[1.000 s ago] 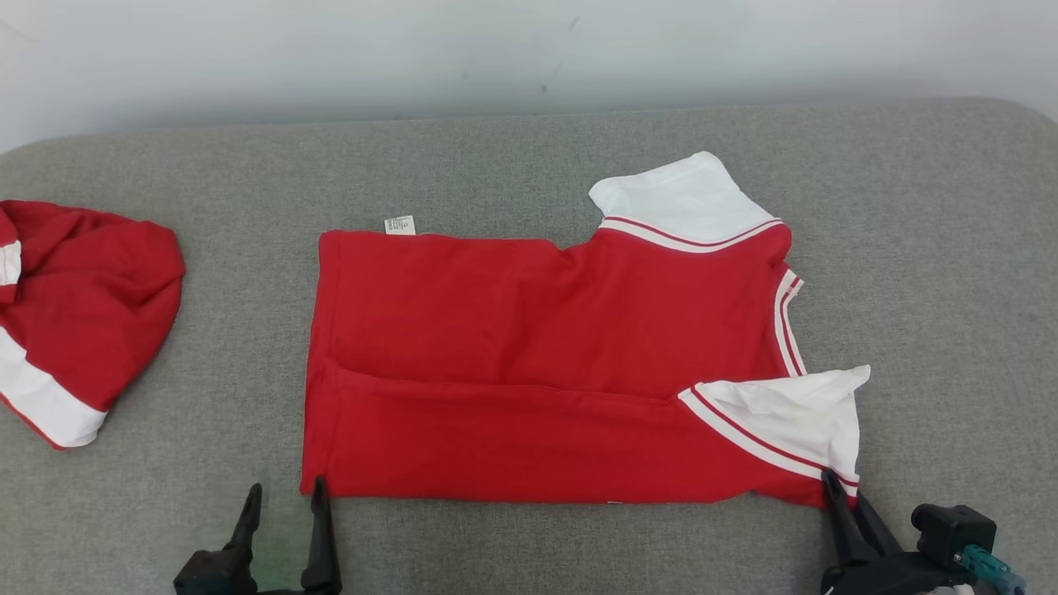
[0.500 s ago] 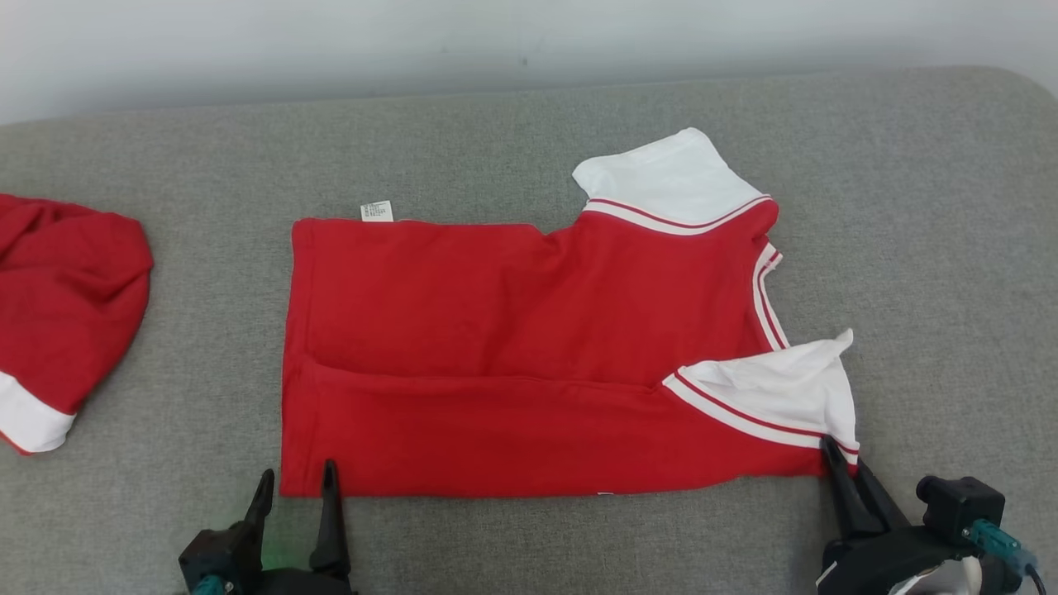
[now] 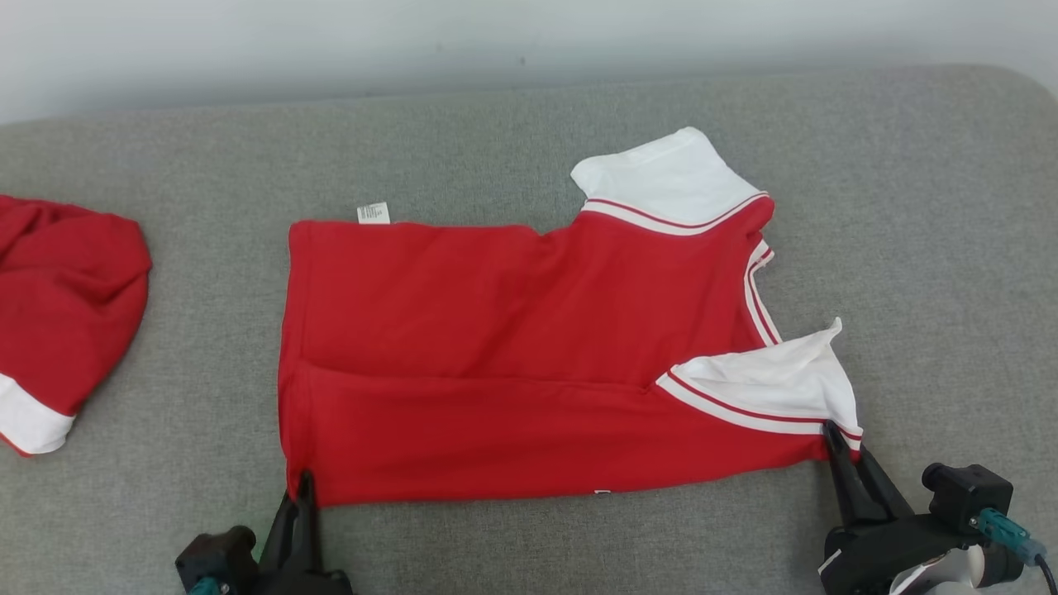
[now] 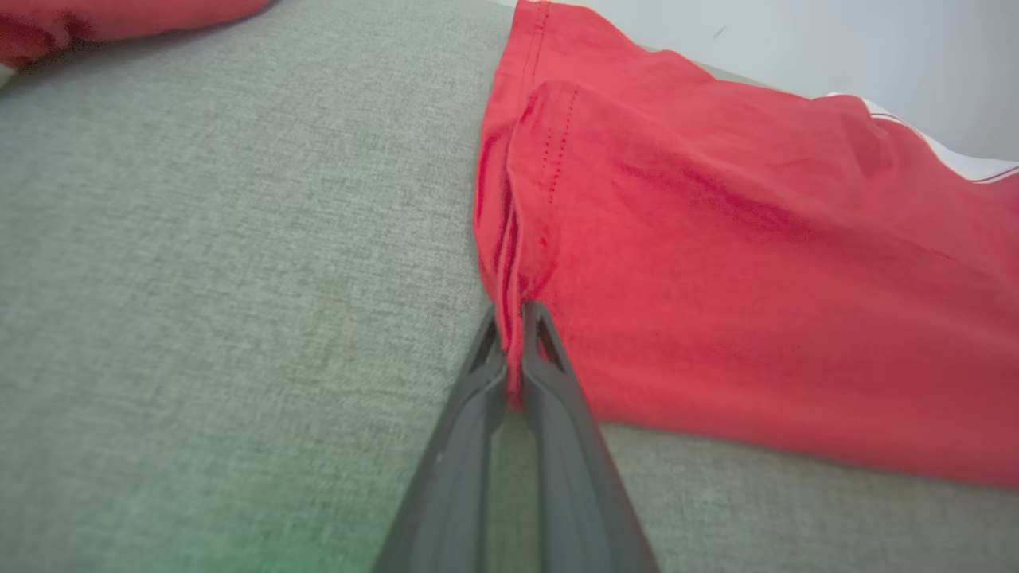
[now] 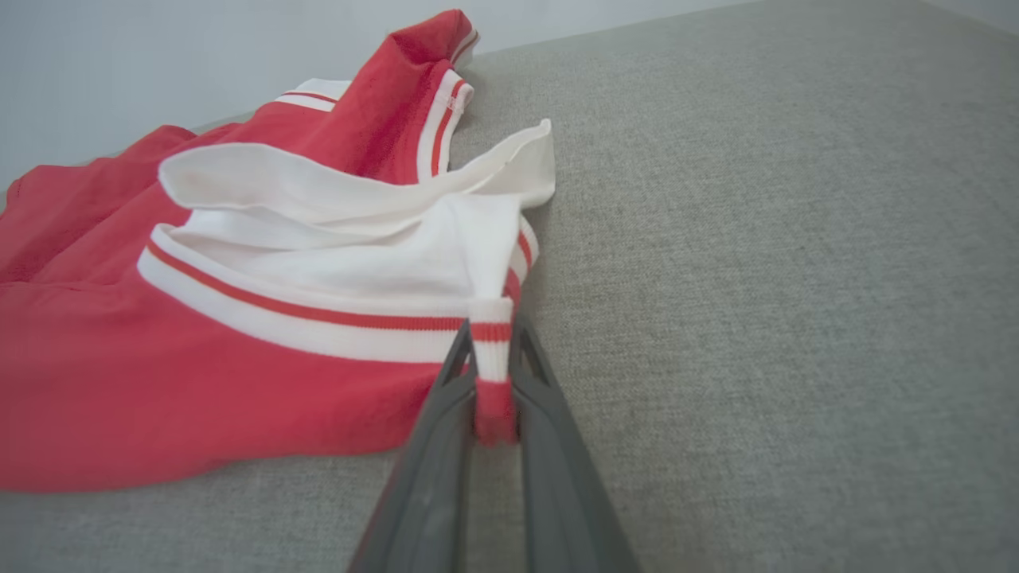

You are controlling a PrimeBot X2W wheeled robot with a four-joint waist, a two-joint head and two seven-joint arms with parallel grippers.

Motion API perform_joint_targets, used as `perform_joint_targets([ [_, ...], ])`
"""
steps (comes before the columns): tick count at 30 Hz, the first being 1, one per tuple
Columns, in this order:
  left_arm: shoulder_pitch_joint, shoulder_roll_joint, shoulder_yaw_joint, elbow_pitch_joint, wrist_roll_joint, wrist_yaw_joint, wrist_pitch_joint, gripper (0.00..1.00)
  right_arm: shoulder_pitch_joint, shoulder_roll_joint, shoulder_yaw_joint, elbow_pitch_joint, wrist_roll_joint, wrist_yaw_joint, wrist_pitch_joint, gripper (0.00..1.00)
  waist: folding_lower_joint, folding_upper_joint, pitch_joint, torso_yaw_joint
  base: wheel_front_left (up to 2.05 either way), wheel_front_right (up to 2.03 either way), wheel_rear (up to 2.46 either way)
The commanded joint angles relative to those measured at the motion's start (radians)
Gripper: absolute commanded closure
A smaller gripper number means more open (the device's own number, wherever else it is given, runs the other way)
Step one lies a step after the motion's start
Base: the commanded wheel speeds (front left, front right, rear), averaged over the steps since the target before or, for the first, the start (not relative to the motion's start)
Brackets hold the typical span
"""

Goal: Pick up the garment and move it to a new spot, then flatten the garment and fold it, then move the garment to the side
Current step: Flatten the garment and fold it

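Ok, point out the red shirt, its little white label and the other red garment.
red shirt (image 3: 512, 330), head view, middle of body
white label (image 3: 373, 213), head view, its centre
other red garment (image 3: 66, 306), head view, red part

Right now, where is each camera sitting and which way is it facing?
Head view: on the robot's head, looking forward and down at the red garment on the grey surface; left gripper and right gripper rise from the bottom edge.
Left wrist view: on the left wrist, looking along its shut fingers at the pinched hem corner.
Right wrist view: on the right wrist, looking along its fingers at the pinched striped cuff.
Shared: head and left wrist views both show the second red garment.
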Motion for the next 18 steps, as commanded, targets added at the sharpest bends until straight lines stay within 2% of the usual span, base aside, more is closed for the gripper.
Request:
perform_joint_targets([
  [1, 0.027, 0.006, 0.007, 0.003, 0.003, 0.0, -0.001, 1.0, -0.005, -0.005, -0.001, -0.004, 0.004, -0.003, 0.0, 1.0, -0.0001, -0.0001, -0.02, 0.001, 0.0, 0.0, 0.0],
  [13, 0.158, 0.006, 0.015, 0.029, 0.017, -0.028, -0.002, 1.0, 0.082, -0.003, 0.049, 0.055, 0.031, -0.003, 0.0, 1.0, -0.0001, -0.0001, -0.199, -0.003, 0.0, 0.0, 0.0],
  [18, 0.208, 0.005, 0.017, 0.027, 0.023, -0.038, -0.002, 1.0, 0.117, -0.012, 0.065, 0.069, 0.05, -0.003, 0.0, 1.0, -0.0001, -0.0001, -0.225, 0.001, 0.0, 0.0, 0.0],
])
